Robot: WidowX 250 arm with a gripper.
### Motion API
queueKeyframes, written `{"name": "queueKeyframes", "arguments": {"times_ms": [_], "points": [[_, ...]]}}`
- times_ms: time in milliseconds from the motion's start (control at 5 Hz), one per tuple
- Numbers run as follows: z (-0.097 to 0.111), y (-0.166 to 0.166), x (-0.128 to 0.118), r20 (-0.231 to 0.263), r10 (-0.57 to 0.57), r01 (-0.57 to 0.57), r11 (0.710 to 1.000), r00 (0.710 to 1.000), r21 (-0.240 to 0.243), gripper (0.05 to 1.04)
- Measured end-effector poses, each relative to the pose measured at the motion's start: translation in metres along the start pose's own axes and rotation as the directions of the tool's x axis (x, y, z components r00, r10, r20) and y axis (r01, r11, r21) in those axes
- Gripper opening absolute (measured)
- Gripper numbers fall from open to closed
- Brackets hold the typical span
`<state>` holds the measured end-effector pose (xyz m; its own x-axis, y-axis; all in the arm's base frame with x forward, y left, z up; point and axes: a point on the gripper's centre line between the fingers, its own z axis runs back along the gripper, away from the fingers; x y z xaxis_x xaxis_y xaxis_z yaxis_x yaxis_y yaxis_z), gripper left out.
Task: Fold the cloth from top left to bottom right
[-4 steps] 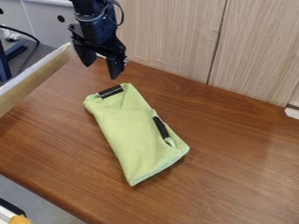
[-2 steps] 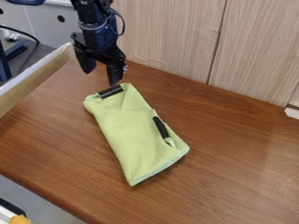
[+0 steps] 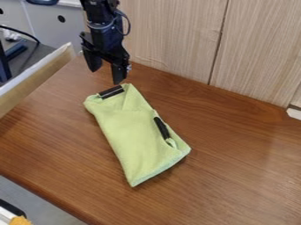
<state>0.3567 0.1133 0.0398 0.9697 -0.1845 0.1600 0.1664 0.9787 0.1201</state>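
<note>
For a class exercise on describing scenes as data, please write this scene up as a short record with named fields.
cloth: light green, an oblong slanting from upper left to lower right
cloth state: layers overlap near its upper end
dark strips: one at the upper end, one along the right edge
surface: brown wooden table
tool: black, just beyond the cloth's upper end, fingers apart
held: nothing
tool touching cloth: cannot tell
behind: pale wooden panels
left side: raised wooden edge
</note>
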Motion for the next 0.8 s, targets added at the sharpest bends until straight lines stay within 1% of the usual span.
{"name": "queueKeyframes", "arguments": {"times_ms": [200, 400, 600, 800], "points": [[-0.018, -0.002, 0.002, -0.039, -0.090, 0.088, 0.995, 0.995, -0.042, 1.000], [-0.029, 0.004, 0.003, -0.063, -0.101, 0.097, 0.993, 0.993, -0.067, 1.000], [-0.044, 0.011, -0.001, -0.102, -0.104, 0.095, 0.991, 0.989, -0.091, 1.000], [-0.053, 0.020, -0.005, -0.137, -0.078, 0.065, 0.993, 0.987, -0.098, 1.000]]}}
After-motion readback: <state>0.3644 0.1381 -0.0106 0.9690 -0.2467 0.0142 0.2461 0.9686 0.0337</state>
